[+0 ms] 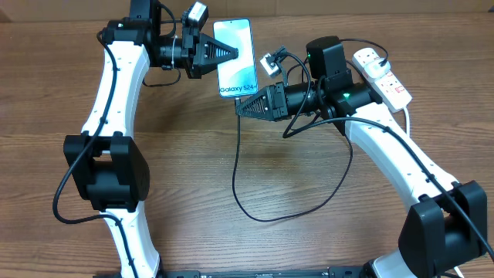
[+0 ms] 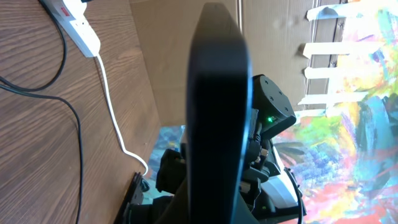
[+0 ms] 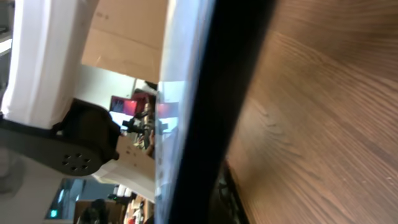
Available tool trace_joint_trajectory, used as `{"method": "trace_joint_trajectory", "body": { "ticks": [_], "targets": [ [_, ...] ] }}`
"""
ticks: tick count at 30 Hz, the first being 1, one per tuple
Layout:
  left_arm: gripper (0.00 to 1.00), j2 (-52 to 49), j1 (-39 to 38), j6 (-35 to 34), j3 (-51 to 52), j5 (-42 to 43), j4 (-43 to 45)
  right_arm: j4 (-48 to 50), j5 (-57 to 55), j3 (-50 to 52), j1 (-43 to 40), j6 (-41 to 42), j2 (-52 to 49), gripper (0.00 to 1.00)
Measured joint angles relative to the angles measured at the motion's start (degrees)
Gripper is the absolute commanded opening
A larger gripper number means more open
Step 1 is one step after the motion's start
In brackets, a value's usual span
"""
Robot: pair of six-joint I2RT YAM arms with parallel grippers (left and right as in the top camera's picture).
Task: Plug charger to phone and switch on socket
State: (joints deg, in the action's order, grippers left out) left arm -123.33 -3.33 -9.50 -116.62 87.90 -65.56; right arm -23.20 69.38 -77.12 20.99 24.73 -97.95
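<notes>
Phone (image 1: 235, 66) is clamped at its side by the clenched left end effector (image 1: 225, 54), steadying its bottom edge toward the right end effector (image 1: 241, 108), which is clenched there, apparently pinching the charger (image 1: 258, 218) tip for insertion. The socket (image 1: 384, 75) lies apart on the counter (image 1: 309, 247), beyond the right arm.

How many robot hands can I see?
2. The left hand grips the phone at its left edge. The right hand is just under the phone's bottom edge. None look hidden.
</notes>
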Motion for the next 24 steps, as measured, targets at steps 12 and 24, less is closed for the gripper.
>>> {"method": "trace_joint_trajectory", "body": {
  "ticks": [12,24],
  "targets": [
    [0.04,0.0,0.1,0.0,0.0,0.0,1.8,-2.1,4.9,0.0,0.0,0.5,0.0,0.04],
    [0.04,0.0,0.1,-0.2,0.0,0.0,1.6,-1.9,5.3,0.0,-2.0,0.5,0.0,0.04]
  ]
}}
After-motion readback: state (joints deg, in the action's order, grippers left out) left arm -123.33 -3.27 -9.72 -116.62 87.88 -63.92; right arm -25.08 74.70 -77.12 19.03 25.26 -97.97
